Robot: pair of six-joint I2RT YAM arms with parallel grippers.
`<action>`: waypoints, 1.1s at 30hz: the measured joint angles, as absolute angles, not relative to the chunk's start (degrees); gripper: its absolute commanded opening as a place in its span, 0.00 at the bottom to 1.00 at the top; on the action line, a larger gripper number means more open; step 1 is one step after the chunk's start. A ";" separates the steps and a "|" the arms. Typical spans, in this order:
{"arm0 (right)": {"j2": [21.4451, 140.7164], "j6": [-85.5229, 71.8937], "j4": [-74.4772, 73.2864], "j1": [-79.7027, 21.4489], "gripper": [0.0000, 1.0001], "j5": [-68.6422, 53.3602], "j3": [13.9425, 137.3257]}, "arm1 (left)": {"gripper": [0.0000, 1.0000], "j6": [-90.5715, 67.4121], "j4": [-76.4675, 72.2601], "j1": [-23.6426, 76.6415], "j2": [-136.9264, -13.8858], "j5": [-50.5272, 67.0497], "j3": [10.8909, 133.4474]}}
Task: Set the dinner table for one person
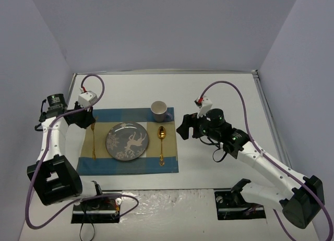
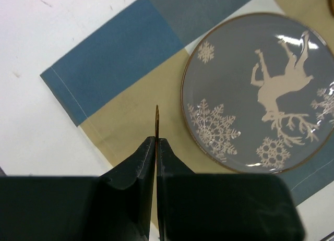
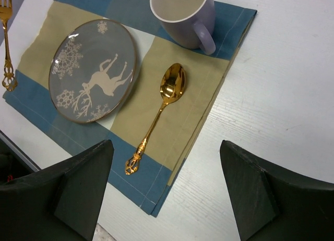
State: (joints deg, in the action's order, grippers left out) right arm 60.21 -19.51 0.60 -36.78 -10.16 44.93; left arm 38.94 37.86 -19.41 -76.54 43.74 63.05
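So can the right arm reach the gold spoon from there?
Probably yes. The right gripper is open near the spoon, which lies bare on the placemat. The mug stands beyond the spoon's bowl, apart from it, so nothing blocks the way.

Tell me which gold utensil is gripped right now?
The gold fork left of the plate: the left gripper is shut on it. The gold spoon lies free, right of the plate.

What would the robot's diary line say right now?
left fingers: shut on fork | right fingers: open, empty | plate, spoon, mug: on placemat | fork: left of plate
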 measured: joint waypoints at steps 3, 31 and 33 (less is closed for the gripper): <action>60.23 -19.21 0.27 -36.80 0.80 -9.89 44.51 | 0.00 42.80 39.19 -20.02 -78.96 43.70 63.11; 58.22 -16.77 -5.03 -33.71 0.93 -1.84 44.47 | 0.00 53.71 36.49 -23.06 -93.98 52.38 64.77; 58.23 -16.74 -5.20 -33.71 0.93 -1.80 44.47 | 0.00 53.63 36.02 -23.36 -94.30 52.64 64.77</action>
